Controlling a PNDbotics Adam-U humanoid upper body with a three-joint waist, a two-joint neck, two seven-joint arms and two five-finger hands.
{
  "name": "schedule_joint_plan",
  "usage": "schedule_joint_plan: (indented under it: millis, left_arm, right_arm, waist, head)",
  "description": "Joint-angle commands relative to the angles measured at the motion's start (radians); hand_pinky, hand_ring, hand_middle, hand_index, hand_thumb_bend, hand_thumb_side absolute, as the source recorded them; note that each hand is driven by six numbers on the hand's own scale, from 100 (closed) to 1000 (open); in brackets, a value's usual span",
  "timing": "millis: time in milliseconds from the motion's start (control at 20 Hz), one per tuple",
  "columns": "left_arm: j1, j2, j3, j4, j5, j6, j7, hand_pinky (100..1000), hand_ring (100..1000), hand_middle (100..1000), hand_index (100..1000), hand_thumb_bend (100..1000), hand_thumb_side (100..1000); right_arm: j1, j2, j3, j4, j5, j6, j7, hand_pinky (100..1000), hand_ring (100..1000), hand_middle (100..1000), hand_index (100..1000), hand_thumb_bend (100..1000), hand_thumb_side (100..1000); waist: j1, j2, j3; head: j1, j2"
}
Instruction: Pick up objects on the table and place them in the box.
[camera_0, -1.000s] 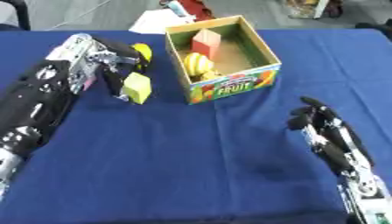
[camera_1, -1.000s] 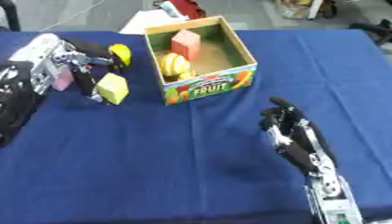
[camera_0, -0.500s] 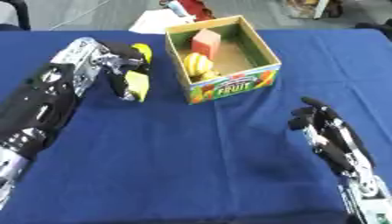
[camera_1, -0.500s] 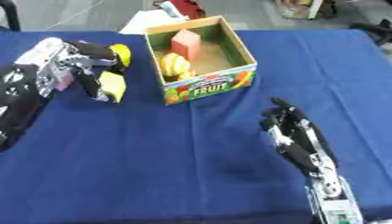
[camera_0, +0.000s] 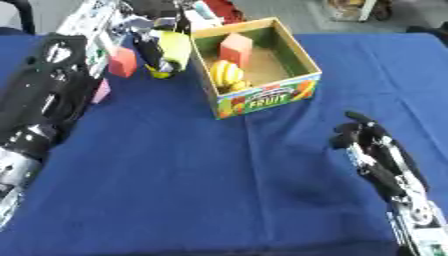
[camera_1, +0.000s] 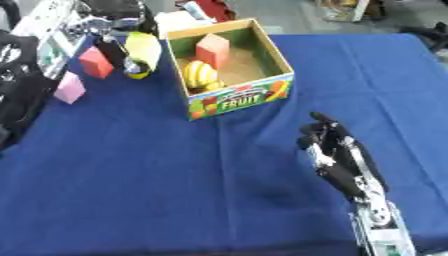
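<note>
Blue table (camera_0: 201, 190), left hand (camera_0: 149, 20) curled round yellow block (camera_0: 175, 45) beside fruit box (camera_0: 302, 55)

Matt blue cloth (camera_0: 175, 180); printed cardboard box (camera_0: 262, 99); matt foam-like blocks (camera_1: 94, 62).

A deep blue cloth (camera_0: 175, 175) covers the table, the box (camera_0: 262, 97) shows green inside with a bright fruit-printed front, holding a salmon block (camera_0: 236, 47) and yellow striped piece (camera_0: 226, 74), beside red (camera_1: 94, 62), pink (camera_1: 69, 88) and yellow-green blocks (camera_1: 143, 47).
</note>
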Motion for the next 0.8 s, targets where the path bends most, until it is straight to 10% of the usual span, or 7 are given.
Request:
schedule_joint_plan:
  millis: [50, 800]
  left_arm:
    - [-0.038, -0.067, 0.023, 0.021, -0.065, 0.014, 0.061, 774, 656, 550, 713, 332, 176]
    - [-0.02, -0.226, 0.059, 0.182, -0.335, 0.078, 0.224, 815, 769, 820, 969, 465, 199]
  right_arm:
    - [-0.013, -0.005, 0.009, -0.011, 0.001, -0.003, 0.01, 645, 635, 657, 894, 100, 408]
    - [-0.019, 0.012, 0.019, -0.01, -0.004, -0.004, 0.021, 645, 635, 657, 894, 100, 404]
  waist:
    - [-0.001, -0.026, -0.012]
    - [-0.011, -0.006, -0.069]
  head:
    - [0.021, 0.005]
    - [0.054, 0.0]
